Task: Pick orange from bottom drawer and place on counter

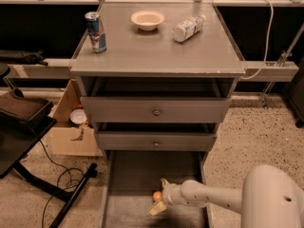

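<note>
The orange [156, 196] lies on the floor of the open bottom drawer [128, 177], near its middle. My gripper [160, 195] reaches in from the right on a white arm. One finger [165, 183] is behind the orange and the other finger [157, 208] is in front of it, so the open jaws stand around the fruit. I cannot tell if they touch it. The counter [156, 51] is the grey cabinet top above.
On the counter stand a blue can [96, 32], a cream bowl [147, 19] and a lying plastic bottle [188, 27]. Two knobbed drawers [156, 111] sit above the open one. A cardboard box [71, 127], cable and black stand lie at the left.
</note>
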Robot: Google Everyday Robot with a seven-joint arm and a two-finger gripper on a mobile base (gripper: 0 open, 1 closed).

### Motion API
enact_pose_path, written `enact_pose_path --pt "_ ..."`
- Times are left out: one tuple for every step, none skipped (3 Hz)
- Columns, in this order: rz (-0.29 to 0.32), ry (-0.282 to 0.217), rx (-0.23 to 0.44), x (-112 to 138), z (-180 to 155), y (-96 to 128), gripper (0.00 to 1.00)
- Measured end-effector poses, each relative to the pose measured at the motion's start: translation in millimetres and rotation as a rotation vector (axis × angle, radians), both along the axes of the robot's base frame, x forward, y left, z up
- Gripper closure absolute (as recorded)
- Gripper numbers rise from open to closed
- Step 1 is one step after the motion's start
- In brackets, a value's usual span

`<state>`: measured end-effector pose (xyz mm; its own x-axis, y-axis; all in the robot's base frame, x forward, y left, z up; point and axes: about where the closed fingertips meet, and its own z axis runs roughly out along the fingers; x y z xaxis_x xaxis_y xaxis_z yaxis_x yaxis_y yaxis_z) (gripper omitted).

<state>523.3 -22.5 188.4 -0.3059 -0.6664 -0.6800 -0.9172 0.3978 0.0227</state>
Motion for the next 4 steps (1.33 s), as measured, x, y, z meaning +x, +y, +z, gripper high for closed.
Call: enact_pose_path --pt "-0.020 0.028 0.009 7.4 -37.1 1.5 0.00" --pt "-0.027 0.034 0.006 13.3 -51.9 -1.6 0.00" --pt "-0.016 0.037 0.010 21.5 -67.7 4.7 0.26" --pt "-0.016 0.037 0.010 21.5 -67.7 4.7 0.49"
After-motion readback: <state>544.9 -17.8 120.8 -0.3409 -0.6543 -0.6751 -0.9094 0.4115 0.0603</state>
